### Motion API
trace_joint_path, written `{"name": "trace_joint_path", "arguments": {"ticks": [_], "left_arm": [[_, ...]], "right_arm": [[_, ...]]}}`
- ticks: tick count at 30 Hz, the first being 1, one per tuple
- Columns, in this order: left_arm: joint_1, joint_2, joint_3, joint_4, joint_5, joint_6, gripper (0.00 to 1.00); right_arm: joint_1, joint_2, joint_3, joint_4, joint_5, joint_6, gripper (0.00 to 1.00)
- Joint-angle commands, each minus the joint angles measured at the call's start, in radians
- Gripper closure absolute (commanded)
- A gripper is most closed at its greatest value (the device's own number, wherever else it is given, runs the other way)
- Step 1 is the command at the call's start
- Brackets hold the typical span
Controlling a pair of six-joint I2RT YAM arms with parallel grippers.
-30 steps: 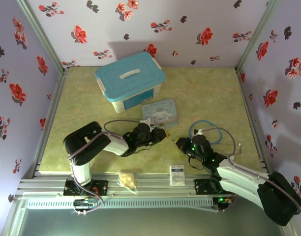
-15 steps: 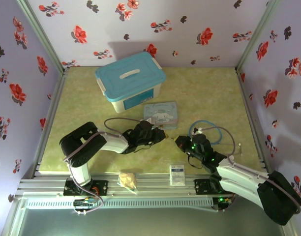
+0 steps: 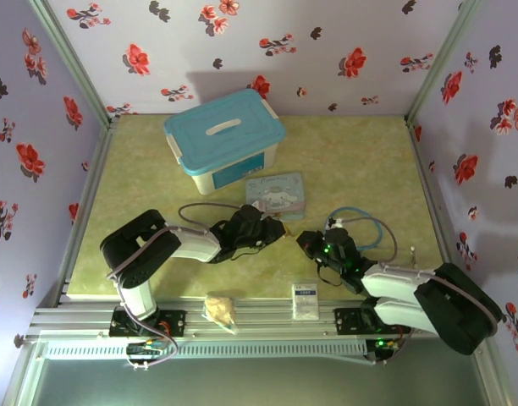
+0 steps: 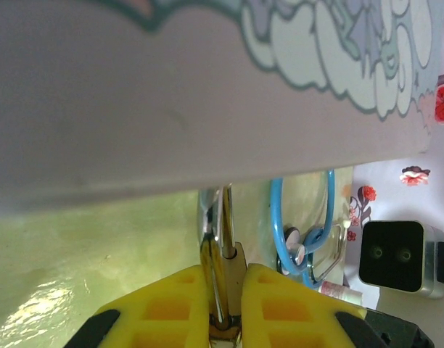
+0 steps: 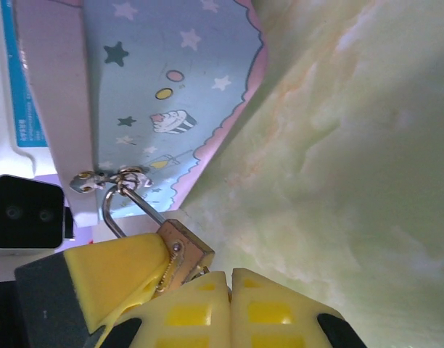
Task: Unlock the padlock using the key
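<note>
From above, the left gripper (image 3: 274, 228) and the right gripper (image 3: 305, 241) almost meet, and what is between them is too small to make out. The key (image 5: 171, 267) is hard to see: just a thin grey strip touching the brass body of the padlock (image 5: 186, 250). The right gripper (image 5: 229, 279) most likely has it, though its yellow fingers are pressed nearly together. The left gripper (image 4: 222, 272) is squeezed tight on the padlock (image 4: 222, 225), whose thin silver loop sticks out toward the cartoon tin (image 4: 171, 94). The tin is so close that it looks blurry and cut off. A blue stethoscope (image 4: 276, 217) lies just past the padlock. The table (image 3: 360, 152) is yellow-green, like marble. On it are a box with a blue lid (image 3: 225, 139) at the back, and a white packet (image 3: 305, 300) and a tan bag (image 3: 219, 309) at the near edge. The walls (image 3: 242, 51) are pale purple with red flowers.
</note>
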Motion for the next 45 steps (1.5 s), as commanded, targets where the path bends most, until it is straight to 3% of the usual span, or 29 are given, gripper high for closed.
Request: {"name": "trace_joint_path", "arguments": {"ticks": [1, 7, 11, 18, 24, 29, 40, 45], "left_arm": [[0.021, -0.040, 0.033, 0.048, -0.003, -0.034, 1.00], [0.028, -0.024, 0.033, 0.106, -0.006, -0.083, 1.00], [0.032, -0.016, 0.048, 0.135, -0.003, -0.109, 1.00], [0.032, -0.042, 0.038, 0.121, -0.058, -0.157, 1.00], [0.032, -0.046, 0.029, 0.126, -0.102, -0.188, 1.00], [0.032, -0.040, 0.041, 0.131, -0.104, -0.193, 1.00], [0.032, -0.023, 0.061, 0.146, -0.096, -0.204, 1.00], [0.030, -0.020, 0.072, 0.134, -0.099, -0.189, 1.00]], "right_arm": [[-0.001, -0.007, 0.001, 0.092, 0.000, 0.021, 1.00], [-0.002, -0.136, 0.003, -0.068, 0.024, -0.014, 1.00], [-0.002, -0.142, 0.019, -0.105, 0.021, -0.030, 1.00], [-0.002, -0.046, 0.016, 0.025, 0.035, 0.026, 1.00], [-0.002, -0.059, 0.020, 0.018, 0.094, 0.058, 1.00], [-0.002, -0.062, 0.060, -0.020, 0.079, 0.029, 1.00], [-0.004, 0.061, 0.081, 0.106, 0.058, 0.047, 1.00], [-0.005, 0.031, 0.063, 0.083, 0.086, 0.047, 1.00]]}}
